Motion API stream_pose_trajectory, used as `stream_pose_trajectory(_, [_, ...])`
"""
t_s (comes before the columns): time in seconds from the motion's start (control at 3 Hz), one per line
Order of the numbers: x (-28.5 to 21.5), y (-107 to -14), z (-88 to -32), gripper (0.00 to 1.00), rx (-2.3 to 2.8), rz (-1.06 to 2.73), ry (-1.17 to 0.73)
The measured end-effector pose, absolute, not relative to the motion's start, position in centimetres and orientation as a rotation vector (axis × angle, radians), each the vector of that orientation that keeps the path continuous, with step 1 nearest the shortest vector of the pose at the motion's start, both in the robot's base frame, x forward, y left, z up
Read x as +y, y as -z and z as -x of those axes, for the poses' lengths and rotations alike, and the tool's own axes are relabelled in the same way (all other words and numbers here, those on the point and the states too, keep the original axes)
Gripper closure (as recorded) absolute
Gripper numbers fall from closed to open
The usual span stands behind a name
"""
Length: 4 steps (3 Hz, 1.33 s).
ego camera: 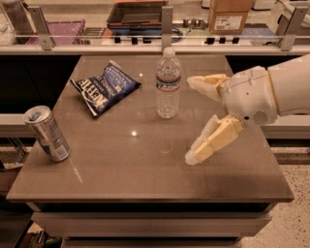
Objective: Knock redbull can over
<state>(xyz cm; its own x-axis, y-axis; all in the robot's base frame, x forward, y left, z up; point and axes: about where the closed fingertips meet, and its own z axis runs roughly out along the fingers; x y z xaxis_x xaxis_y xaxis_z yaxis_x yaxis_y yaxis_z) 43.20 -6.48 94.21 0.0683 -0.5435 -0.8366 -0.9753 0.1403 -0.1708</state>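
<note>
Starting at your far left, the redbull can (46, 133) stands on its base near the left edge of the table (145, 167), close to the front-left corner. Its silver body has blue patches, its top faces up with the blue of the lid showing, and in this view the can slants a little toward the left. Nothing touches it.

Moving right and farther back, you have a blue chip bag (105, 87) lying flat on the tabletop, one corner pointing toward the front. It sits well apart from the can.

Next comes a clear plastic water bottle (168, 83) with a white cap, upright near the middle of the table toward the back. It is near the chip bag but not touching it.

Just right of the bottle is the gripper (190, 119), reaching in from the right side on a rounded white wrist. Its two cream fingers (213, 140) are spread wide apart and hold nothing. One finger points toward the bottle beside its label. The other angles down and left over the bare tabletop. The bottle and a wide stretch of table lie between the gripper and the can.

Behind the table, along the back counter, you can see a purple bin (55, 30), a dark tray (138, 13) and a cardboard box (230, 14).
</note>
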Motion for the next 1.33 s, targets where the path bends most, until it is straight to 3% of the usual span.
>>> stream_pose_trajectory(1.33, [-2.9, -94.3, -44.6, 0.00, 1.475, 1.465, -0.712])
